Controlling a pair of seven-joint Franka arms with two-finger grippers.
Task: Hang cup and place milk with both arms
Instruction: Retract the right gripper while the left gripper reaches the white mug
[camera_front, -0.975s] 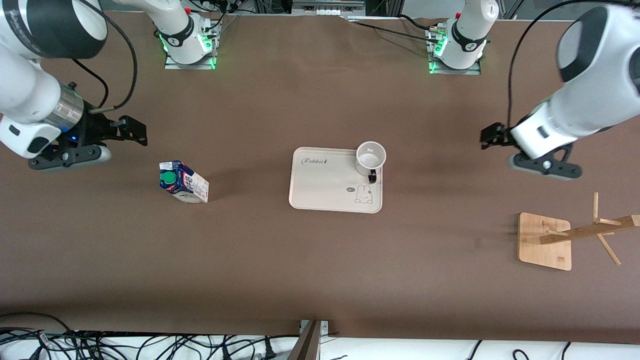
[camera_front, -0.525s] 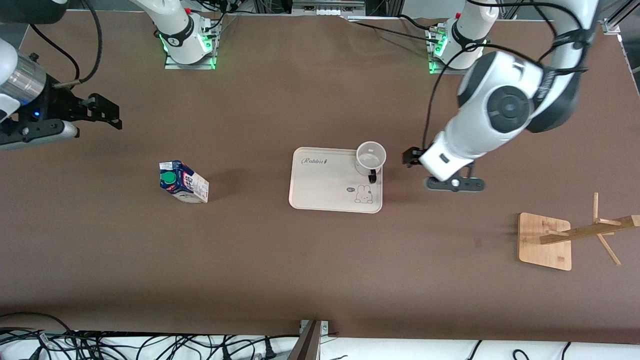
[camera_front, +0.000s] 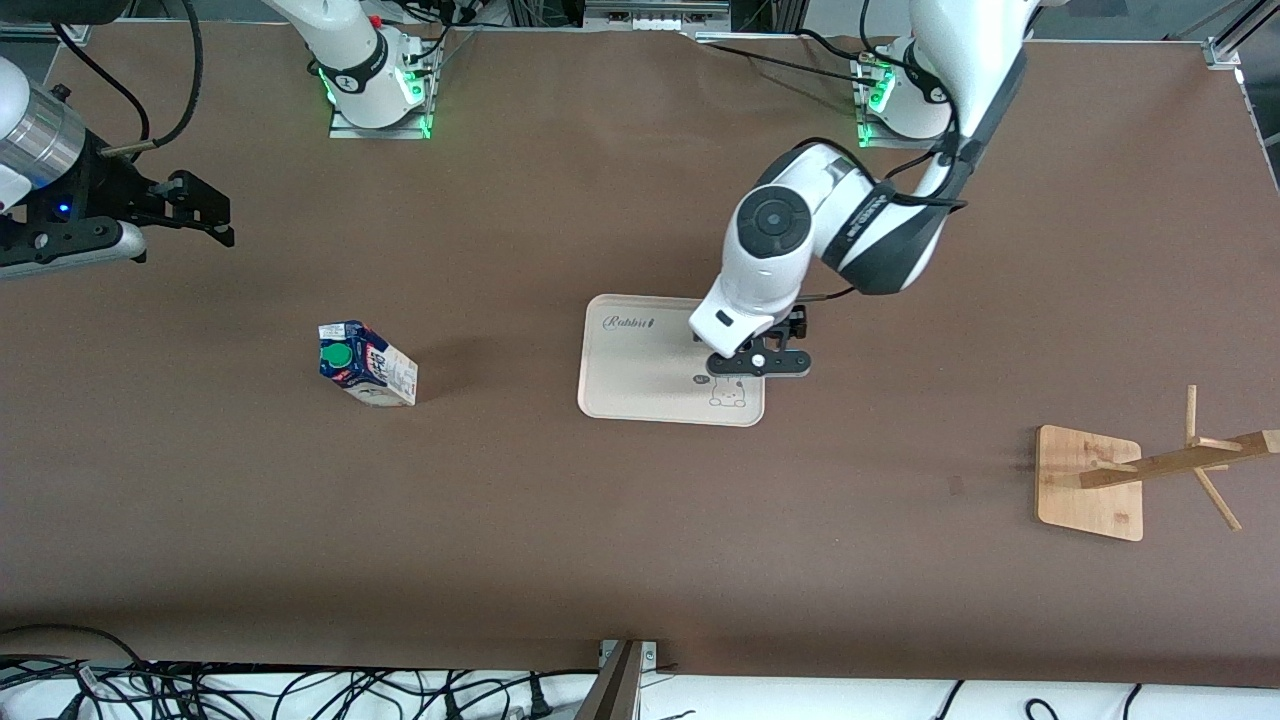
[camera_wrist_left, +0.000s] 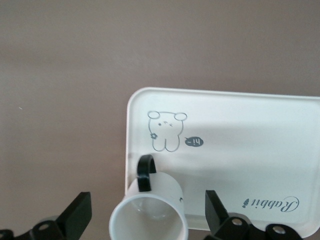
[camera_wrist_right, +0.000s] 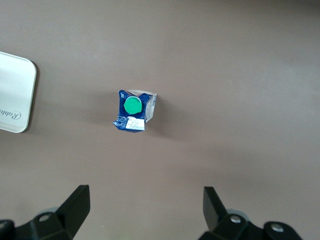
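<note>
The cup (camera_wrist_left: 150, 217), white with a black handle, stands upright on a corner of the cream tray (camera_wrist_left: 250, 150). My left gripper (camera_wrist_left: 147, 200) is open above it, one black finger off each side of the rim, touching nothing. In the front view the left arm's hand (camera_front: 745, 320) hides the cup. The milk (camera_front: 365, 363), a blue carton with a green cap, stands on the table toward the right arm's end, also seen as the milk (camera_wrist_right: 134, 111) in the right wrist view. My right gripper (camera_front: 205, 212) hangs open and empty over bare table, well apart from the carton.
A wooden rack (camera_front: 1090, 482) with pegs stands on a square base toward the left arm's end, nearer the front camera. The tray (camera_front: 630, 370) lies mid-table with a rabbit drawing. Cables run along the table's front edge.
The left arm has swung in from its end of the table to over the cup on the tray. The right gripper has drawn back a little from the milk.
</note>
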